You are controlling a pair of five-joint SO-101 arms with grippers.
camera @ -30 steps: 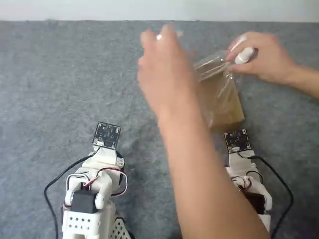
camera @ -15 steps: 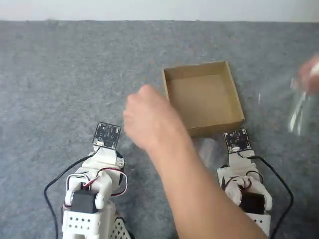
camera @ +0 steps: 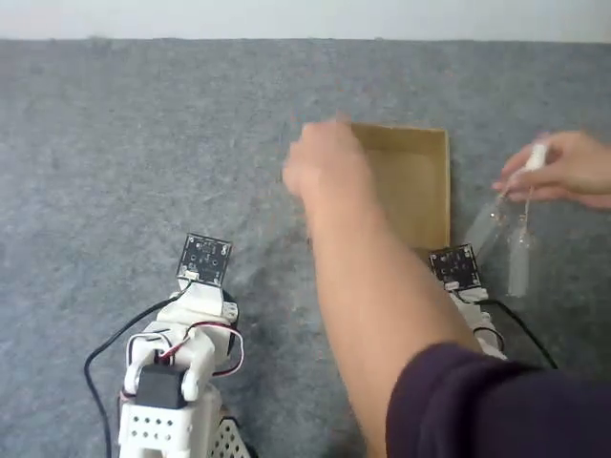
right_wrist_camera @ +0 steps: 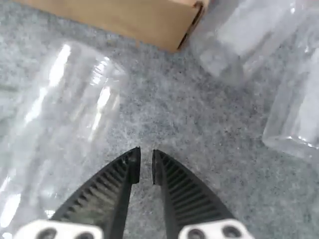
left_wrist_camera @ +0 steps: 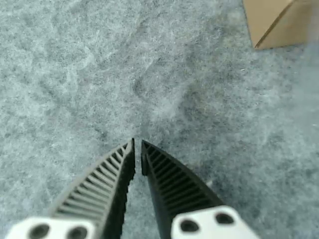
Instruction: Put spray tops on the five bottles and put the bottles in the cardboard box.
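The cardboard box (camera: 420, 181) lies open at the back centre; a person's forearm and hand (camera: 329, 167) cover its left part. Right of the box, a second hand (camera: 563, 167) holds two clear bottles (camera: 501, 224) upright on the mat, one with a white top. In the right wrist view my right gripper (right_wrist_camera: 145, 152) is shut and empty just above the mat. A clear bottle (right_wrist_camera: 65, 114) lies beside it, and two more bottles (right_wrist_camera: 239, 35) stand near the box's corner (right_wrist_camera: 149, 22). My left gripper (left_wrist_camera: 137, 144) is shut over bare mat, well short of the box (left_wrist_camera: 276, 20).
Grey felt mat (camera: 143, 143) covers the table. The left arm (camera: 186, 329) rests at the front left and the right arm (camera: 460, 272) at the front right, just before the box. The person's dark sleeve (camera: 496, 401) hangs over the right arm.
The person's left hand went from the mat up to the box's left side. The other hand moved the bottles and holds them right of the box. Both arms stayed put.
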